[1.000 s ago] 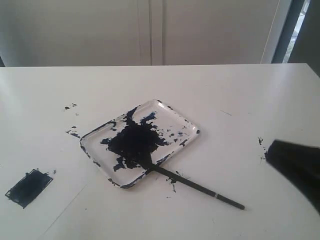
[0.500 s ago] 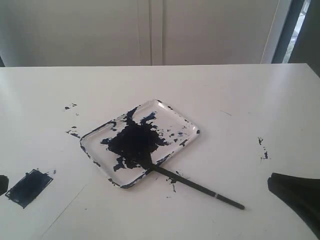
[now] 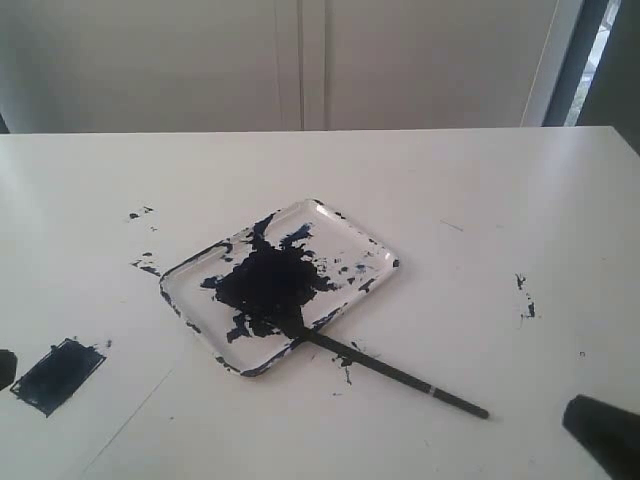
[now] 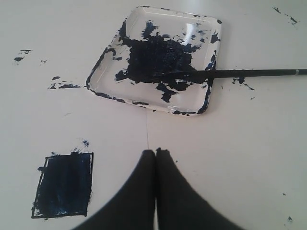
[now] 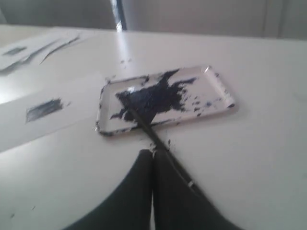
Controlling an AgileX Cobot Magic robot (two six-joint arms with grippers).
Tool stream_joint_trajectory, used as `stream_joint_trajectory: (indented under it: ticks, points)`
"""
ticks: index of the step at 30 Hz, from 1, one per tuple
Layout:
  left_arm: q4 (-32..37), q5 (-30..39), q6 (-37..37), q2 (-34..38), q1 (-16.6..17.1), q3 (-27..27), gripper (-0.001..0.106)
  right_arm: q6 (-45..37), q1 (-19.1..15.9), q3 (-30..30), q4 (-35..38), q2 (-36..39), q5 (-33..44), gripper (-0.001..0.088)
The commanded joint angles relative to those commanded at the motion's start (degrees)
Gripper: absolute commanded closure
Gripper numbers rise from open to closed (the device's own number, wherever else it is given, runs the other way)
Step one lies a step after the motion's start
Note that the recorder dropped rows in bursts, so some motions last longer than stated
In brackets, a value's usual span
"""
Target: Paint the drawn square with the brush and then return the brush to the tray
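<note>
Right claw (image 5: 153,153) pressed together on nothing; the brush (image 5: 144,125) lies ahead, bristles in the tray (image 5: 221,88), handle running out toward me, farther from me than my left claw (image 4: 155,152).

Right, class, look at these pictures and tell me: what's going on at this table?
Nothing is being handled just now. The brush lies with its tip in the tray, its handle sticking out over the rim onto the table. The square is filled in with dark paint. The left gripper and the right gripper are both shut and hold nothing; neither touches the brush.
</note>
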Motion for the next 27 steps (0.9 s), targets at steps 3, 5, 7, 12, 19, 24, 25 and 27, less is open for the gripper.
stream_joint_trajectory:
  ticks: [3,5,7,12,19,24,25,27]
  points:
    - [0.0,0.0,0.0,0.0,0.0,0.0,0.105,-15.2,-8.0,0.0,7.6,0.0,0.2,0.0868]
    - [0.0,0.0,0.0,0.0,0.0,0.0,0.105,-23.7,-12.8,0.0,11.9,0.0,1.4,0.0868]
    - [0.0,0.0,0.0,0.0,0.0,0.0,0.105,-26.6,-17.0,0.0,13.0,0.0,4.0,0.0868]
    - [0.0,0.0,0.0,0.0,0.0,0.0,0.105,-26.7,-23.5,0.0,13.9,0.0,8.6,0.0868]
    - [0.0,0.0,0.0,0.0,0.0,0.0,0.105,-26.8,-25.3,0.0,13.7,0.0,8.6,0.0868]
    - [0.0,0.0,0.0,0.0,0.0,0.0,0.105,-26.8,-25.3,0.0,13.7,0.0,8.6,0.0868]
    - [0.0,0.0,0.0,0.0,0.0,0.0,0.105,-26.8,-25.3,0.0,13.7,0.0,8.6,0.0868]
    - [0.0,0.0,0.0,0.0,0.0,0.0,0.105,-26.8,-25.3,0.0,13.7,0.0,8.6,0.0868]
